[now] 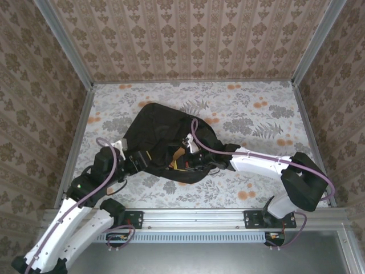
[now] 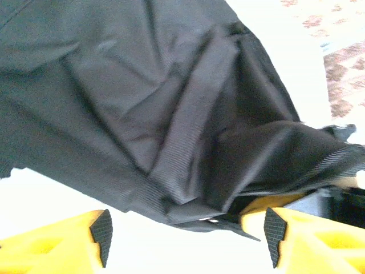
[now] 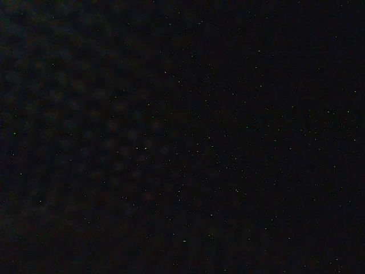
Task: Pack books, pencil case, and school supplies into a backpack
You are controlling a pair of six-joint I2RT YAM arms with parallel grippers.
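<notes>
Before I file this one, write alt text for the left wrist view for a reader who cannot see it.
Crumpled black backpack fabric, creased in long folds, lies close before the left gripper, whose yellow fingers with black pads stand wide apart just below its lower edge, holding nothing. Pale tabletop shows beneath.

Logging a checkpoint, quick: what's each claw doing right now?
Left claw: open, at the backpack edge.
Right claw: shut inside the backpack; holding anything, cannot tell.
</notes>
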